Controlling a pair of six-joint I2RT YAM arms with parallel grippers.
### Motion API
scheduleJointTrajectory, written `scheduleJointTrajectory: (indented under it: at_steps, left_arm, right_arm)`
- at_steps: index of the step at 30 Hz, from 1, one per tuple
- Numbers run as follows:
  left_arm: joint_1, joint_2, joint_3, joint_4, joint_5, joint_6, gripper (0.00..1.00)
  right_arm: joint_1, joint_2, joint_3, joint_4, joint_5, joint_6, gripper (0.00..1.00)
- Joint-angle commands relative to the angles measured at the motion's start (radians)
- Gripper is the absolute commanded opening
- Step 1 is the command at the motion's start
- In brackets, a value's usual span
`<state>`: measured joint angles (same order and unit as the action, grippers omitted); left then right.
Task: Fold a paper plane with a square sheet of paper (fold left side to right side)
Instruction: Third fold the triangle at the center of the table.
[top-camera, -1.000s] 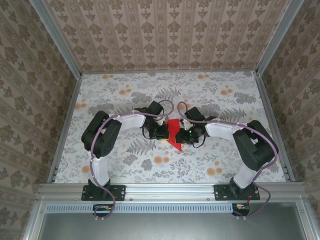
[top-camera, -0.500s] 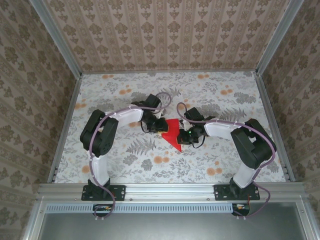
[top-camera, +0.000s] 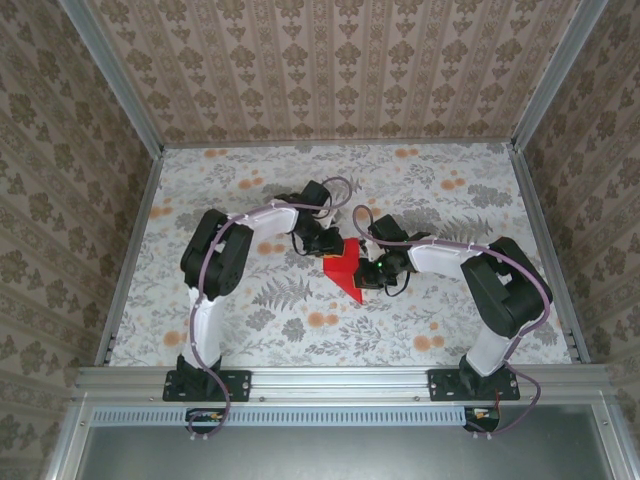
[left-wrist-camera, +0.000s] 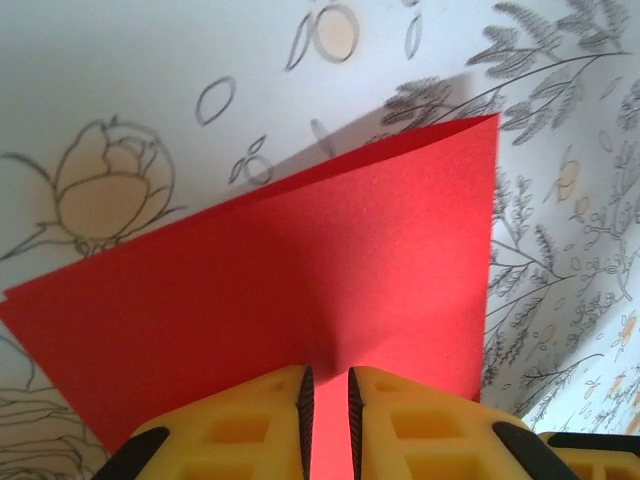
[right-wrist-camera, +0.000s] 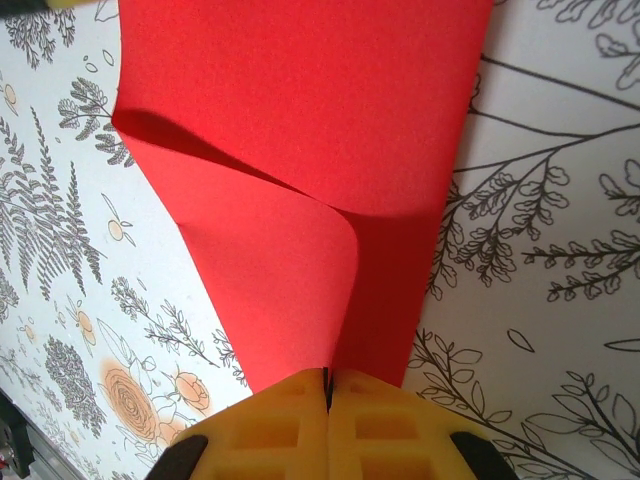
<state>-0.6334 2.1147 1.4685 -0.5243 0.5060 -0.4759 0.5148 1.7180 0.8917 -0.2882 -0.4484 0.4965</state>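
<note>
While left end effector stands ajar, right end effector pinches curled red paper.

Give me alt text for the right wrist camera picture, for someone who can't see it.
The right gripper, fingers shut, pinches the near edge of the red sheet of paper, which curls up over a floral tablecloth.

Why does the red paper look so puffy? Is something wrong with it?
The red paper isn't lying flat. Seen from the right wrist, one layer curls over in a loose, uncreased bulge where the right pincer is shut on its edge. The left pincer, slightly parted, sits over the paper. No tear shows.
</note>
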Motion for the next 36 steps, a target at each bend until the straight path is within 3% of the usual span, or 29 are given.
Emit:
scheduleJointTrajectory:
  at_steps: [1,23,31,36]
  left_arm:
    - [-0.009,0.036,0.018,-0.042,-0.009,0.031,0.19]
    - [-0.018,0.046,0.009,-0.047,-0.027,0.031,0.19]
    - [-0.008,-0.053,0.029,-0.07,-0.043,0.06,0.3]
    - [-0.005,-0.156,0.001,-0.075,-0.067,0.06,0.31]
  right_arm:
    - [-0.001,0.003,0.03,-0.026,0.026,-0.021,0.0]
    - [0.004,0.058,0.045,-0.064,0.046,-0.033,0.0]
    - [0.011,0.086,0.052,-0.084,0.059,-0.036,0.0]
    - [0.011,0.085,0.052,-0.1,0.068,-0.044,0.0]
